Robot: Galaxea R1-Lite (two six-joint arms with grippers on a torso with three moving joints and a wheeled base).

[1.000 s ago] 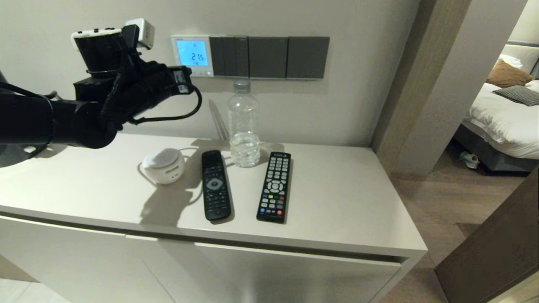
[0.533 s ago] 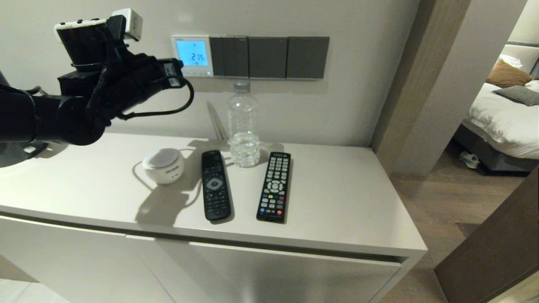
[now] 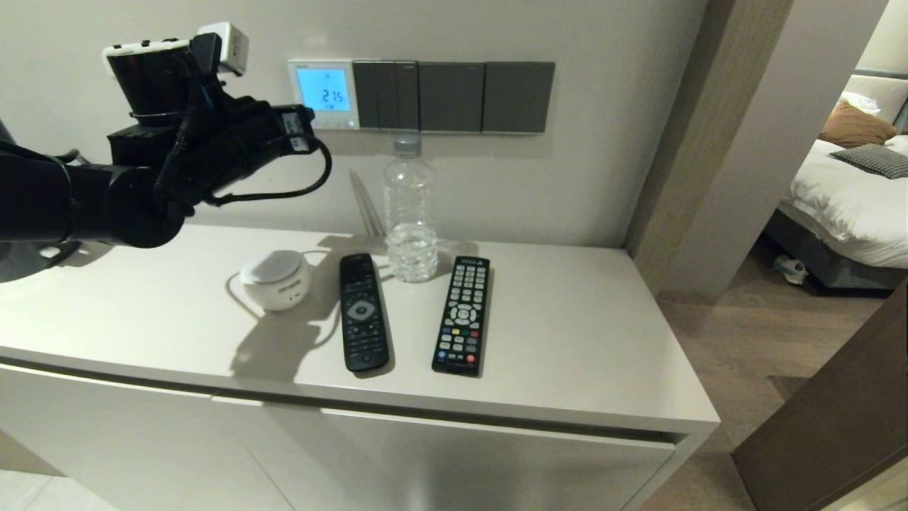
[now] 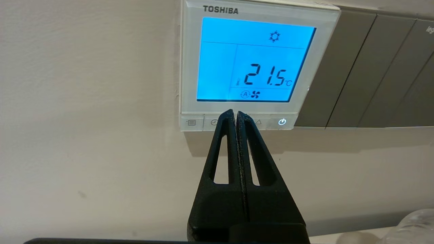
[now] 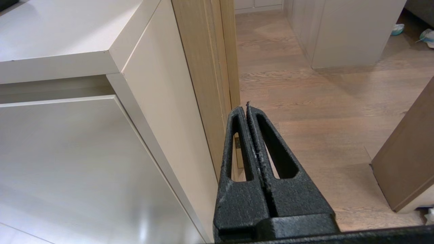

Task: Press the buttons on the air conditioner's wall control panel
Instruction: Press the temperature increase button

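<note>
The bench (image 3: 567,333) stands below the wall-mounted panel (image 4: 252,12), which sits left of the dark switch plates (image 3: 454,96). The left gripper (image 4: 235,113), clenched on nothing, points at the buttons (image 4: 191,122) under the blue screen (image 4: 254,61). The keys look stiff, shallow and small, best pushed squarely with the tip. The right gripper (image 5: 247,107), also clenched empty, hangs beside the bench.

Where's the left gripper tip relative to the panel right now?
Left gripper, shut, points at the buttons under the control panel's blue screen.
</note>
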